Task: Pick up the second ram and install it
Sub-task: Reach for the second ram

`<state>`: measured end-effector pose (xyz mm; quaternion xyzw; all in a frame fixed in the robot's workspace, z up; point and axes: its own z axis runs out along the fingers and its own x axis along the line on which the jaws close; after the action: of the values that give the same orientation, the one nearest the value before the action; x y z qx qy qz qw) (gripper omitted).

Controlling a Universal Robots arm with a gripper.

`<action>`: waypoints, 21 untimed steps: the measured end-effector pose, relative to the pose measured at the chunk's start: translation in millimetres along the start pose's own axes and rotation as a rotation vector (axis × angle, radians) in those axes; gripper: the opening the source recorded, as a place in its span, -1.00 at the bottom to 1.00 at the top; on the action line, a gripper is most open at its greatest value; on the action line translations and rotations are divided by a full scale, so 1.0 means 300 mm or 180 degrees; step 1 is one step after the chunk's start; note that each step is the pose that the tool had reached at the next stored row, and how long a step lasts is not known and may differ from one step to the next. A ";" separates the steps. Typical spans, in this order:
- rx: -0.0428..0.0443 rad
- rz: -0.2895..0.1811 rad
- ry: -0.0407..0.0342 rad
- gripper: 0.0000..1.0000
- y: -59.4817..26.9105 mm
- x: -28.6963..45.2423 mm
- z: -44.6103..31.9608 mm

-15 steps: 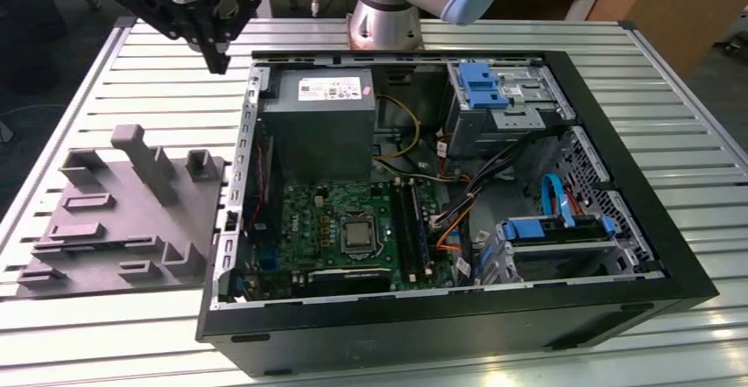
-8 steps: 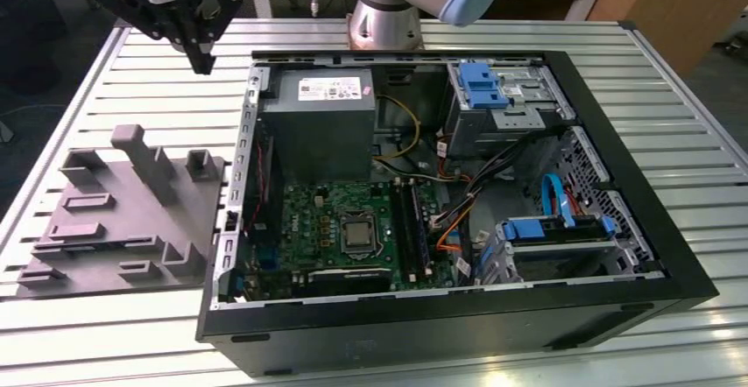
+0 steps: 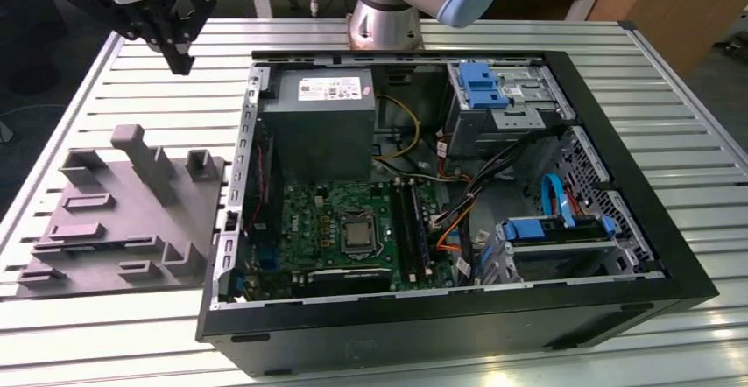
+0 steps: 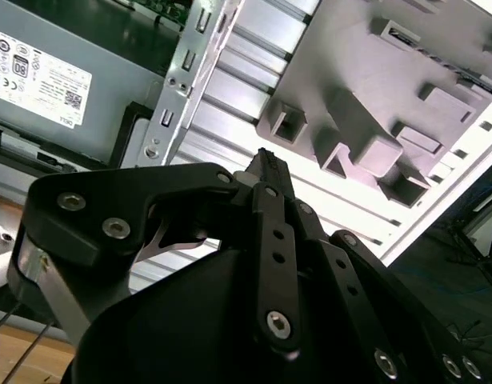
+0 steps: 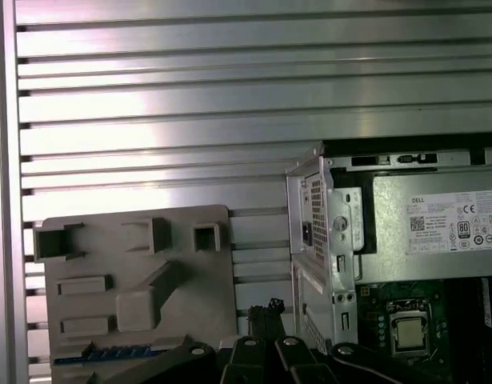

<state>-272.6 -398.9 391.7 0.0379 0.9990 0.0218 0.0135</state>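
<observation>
The second ram (image 5: 114,352) shows in the first wrist view as a thin blue-green strip. It stands on its long edge in the grey holder tray (image 5: 190,304), on the side of the tray away from its tall upright posts. Nothing grips or touches the ram, so the pick-up has not been made.

The gripper (image 3: 179,61) hangs high over the table (image 3: 105,330), up beyond the post end of the tray and well apart from it. Its fingers are drawn together into a single point and hold nothing. Both wrist views agree, with the black linkages meeting at one tip (image 4: 266,164) and no board between them. In the first wrist view that tip (image 5: 266,308) sits over the bare strip of table beside the tray, towards the computer case (image 5: 342,240), not over the stick.

The open case (image 3: 409,339) stands just beside the tray, on the exterior view's right. The motherboard (image 3: 339,225) inside it lies exposed. The long dark memory slots (image 3: 405,221) sit on the side of the processor socket away from the tray. They are too dark to tell whether one of them already holds a stick.

As a judgement, the task looks to be at its very start: the ram is in its holder, the grasp is undone, and the carry across from the tray and the seating into a slot are all outstanding.
</observation>
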 end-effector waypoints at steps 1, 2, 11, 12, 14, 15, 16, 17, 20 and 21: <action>0.0000 0.0000 0.0000 -0.80 -0.001 0.008 0.000; 0.0000 0.0000 0.0000 -0.80 -0.001 0.016 0.000; 0.0000 0.0000 -0.0001 -0.80 -0.007 0.092 -0.002; 0.0000 0.0000 -0.0001 -0.80 -0.008 0.100 -0.002; 0.0000 0.0000 -0.0002 -0.80 -0.009 0.118 -0.002; 0.0000 0.0000 -0.0002 -0.80 -0.010 0.126 -0.002; 0.0000 0.0000 -0.0002 -0.80 -0.010 0.134 -0.002; 0.0000 0.0000 -0.0002 -0.80 -0.011 0.142 -0.002; 0.0000 0.0000 -0.0002 -0.80 -0.013 0.166 -0.003; 0.0000 0.0000 -0.0002 -0.80 -0.013 0.175 -0.003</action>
<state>-325.2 -398.9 391.0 0.0378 0.9990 0.0218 0.0138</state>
